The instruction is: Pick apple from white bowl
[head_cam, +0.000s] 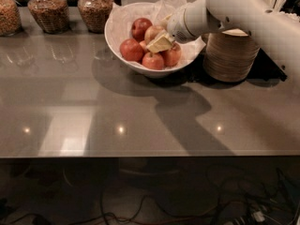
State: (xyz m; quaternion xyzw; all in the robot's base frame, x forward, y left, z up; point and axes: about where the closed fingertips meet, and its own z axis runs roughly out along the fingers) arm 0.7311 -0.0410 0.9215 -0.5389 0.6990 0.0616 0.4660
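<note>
At the back of the glossy grey table (93,107), the wide round white bowl lined with crinkled white paper (111,29) holds a heap of red apples (131,49). My cream-coloured gripper (159,43) is down among them, over the middle of the pile — it is closing, but whether it is pinching an apple, I cannot tell. Stacked beige bowls (229,57) stand just beside the white bowl.
</note>
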